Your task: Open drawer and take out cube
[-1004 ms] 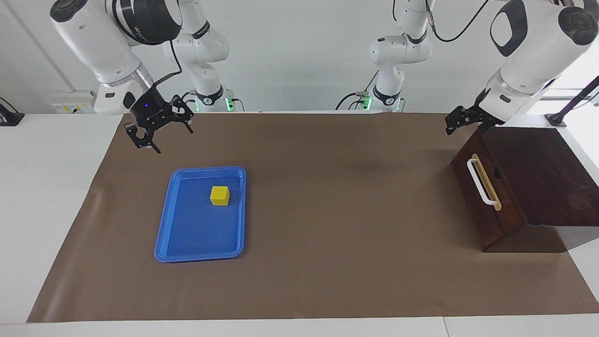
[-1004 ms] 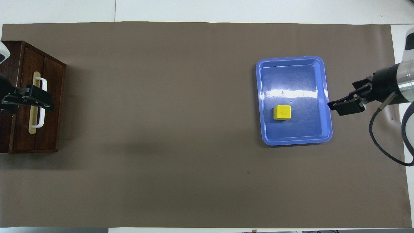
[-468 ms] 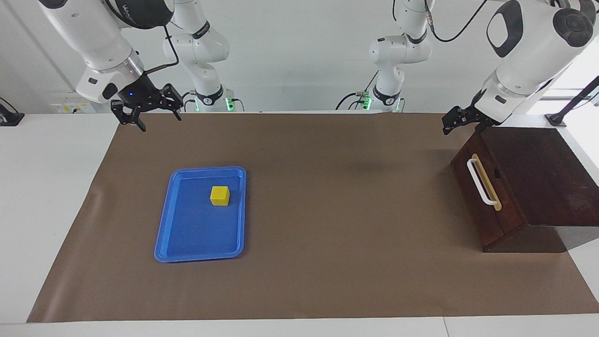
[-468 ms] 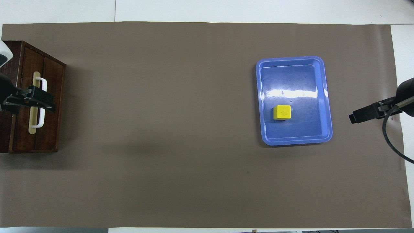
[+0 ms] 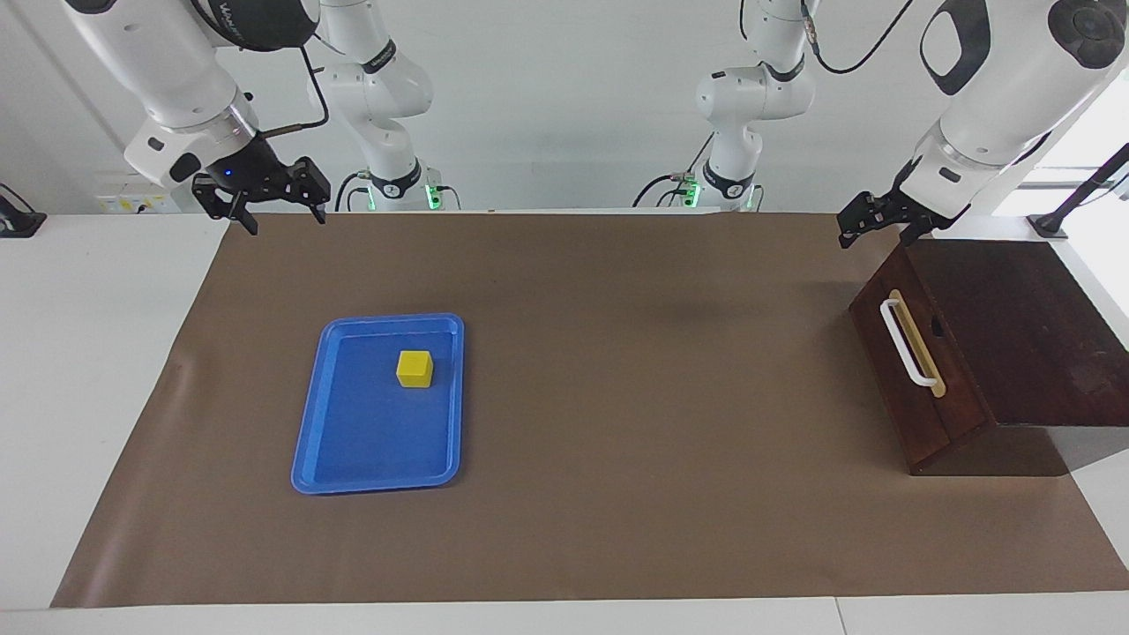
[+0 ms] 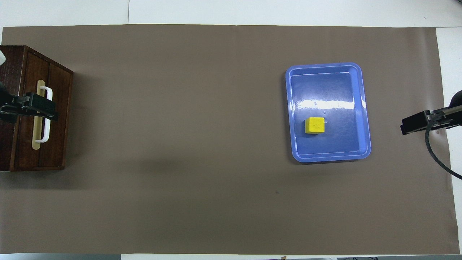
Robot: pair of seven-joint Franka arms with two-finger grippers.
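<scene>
- Cube [image 5: 414, 368] sits in the blue tray [image 5: 309, 441], in the half of it nearer the robots, toward the right arm's end of the table; nothing touches it.
- Drawer [image 5: 913, 370] looks shut, its front flush with the dark box [image 5: 1041, 335] at the left arm's end; the white handle [image 5: 907, 343] runs along the front, its long axis from nearer the robots to farther from them.
- Judging by how things lie, the cube is already out and the drawer closed again, so the task reads as done or nearly so.
- Right gripper [image 5: 260, 198] hangs in the air over the middle of the mat's short edge at the right arm's end, fingers spread and empty; in the overhead view only its tip [image 6: 415, 123] shows, at the mat's edge beside the tray.
- Left gripper [image 5: 869, 220] is raised over the middle of the box's front, fingers apart, holding nothing; seen from above [image 6: 34, 108] it covers the handle, but the facing view shows it well clear.
- Key relation: the cube lies along the table from the right gripper, toward the mat's middle, and the right arm is far the nearer. Any further move on the cube would fall to it, coming down from above between the tray's rims.
</scene>
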